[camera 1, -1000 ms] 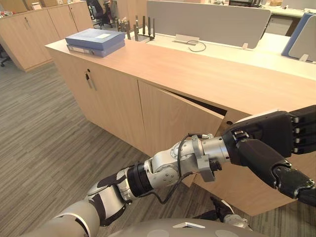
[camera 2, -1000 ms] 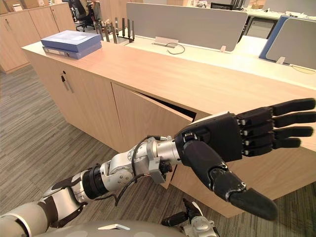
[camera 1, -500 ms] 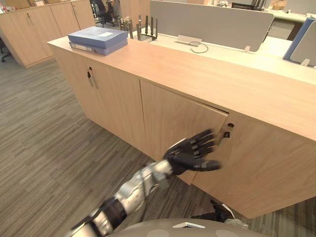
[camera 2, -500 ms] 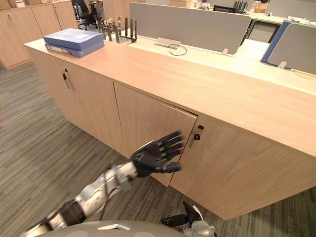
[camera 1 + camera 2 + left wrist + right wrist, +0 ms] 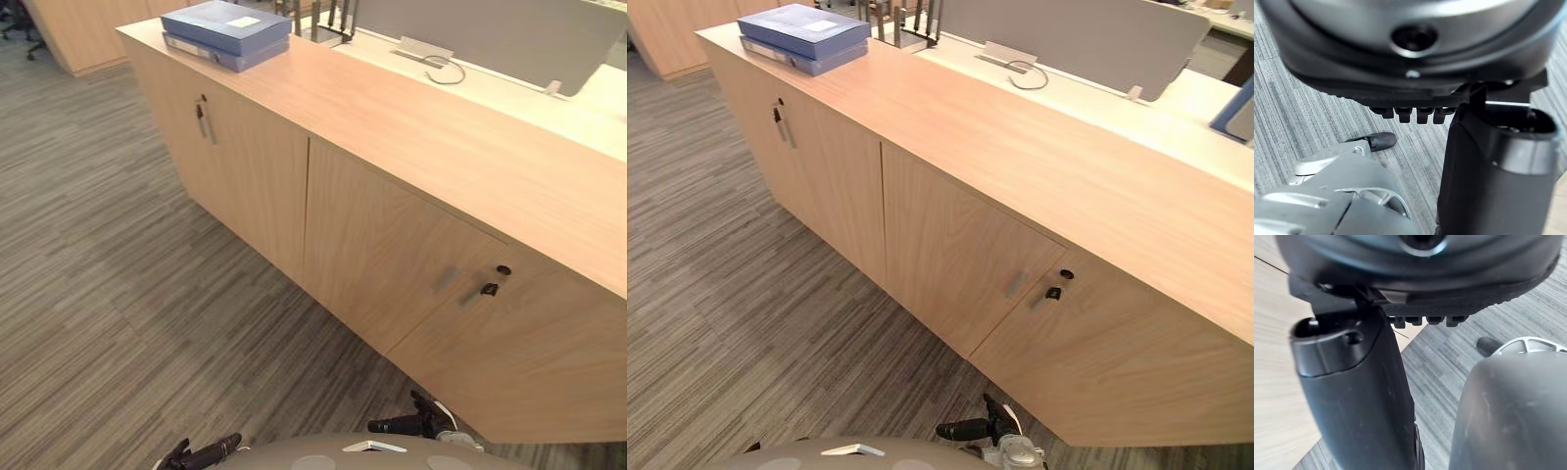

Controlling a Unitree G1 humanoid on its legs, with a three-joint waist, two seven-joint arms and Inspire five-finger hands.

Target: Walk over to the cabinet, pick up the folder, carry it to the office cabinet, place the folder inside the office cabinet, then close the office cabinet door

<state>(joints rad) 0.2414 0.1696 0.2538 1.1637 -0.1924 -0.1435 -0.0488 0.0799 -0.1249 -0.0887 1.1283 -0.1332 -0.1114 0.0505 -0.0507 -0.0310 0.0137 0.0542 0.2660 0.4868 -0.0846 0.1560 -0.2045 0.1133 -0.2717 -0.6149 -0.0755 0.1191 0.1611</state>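
Observation:
The office cabinet (image 5: 392, 255) is a long light-wood unit, and its right door (image 5: 960, 259) lies flush with the front, a small black lock and handle (image 5: 487, 289) beside it. Blue folders (image 5: 227, 29) are stacked flat on the cabinet top at its far left end. My left hand (image 5: 201, 454) hangs low at the bottom edge, fingers relaxed and holding nothing; its thumb (image 5: 1498, 181) stands out over the carpet. My right hand (image 5: 965, 429) hangs low near the cabinet's base, open and holding nothing, with its thumb (image 5: 1361, 396) beside the wood front.
The left door carries a dark handle (image 5: 203, 119). Behind the cabinet top lie a desk with a looped cable (image 5: 1024, 78), a grey partition screen (image 5: 1068, 39) and a black file rack (image 5: 911, 20). Striped grey carpet (image 5: 108, 284) spreads to the left.
The cabinet door, ajar one second ago, now sits flush. My left arm has dropped from in front of the door to my side. The camera has shifted towards the cabinet.

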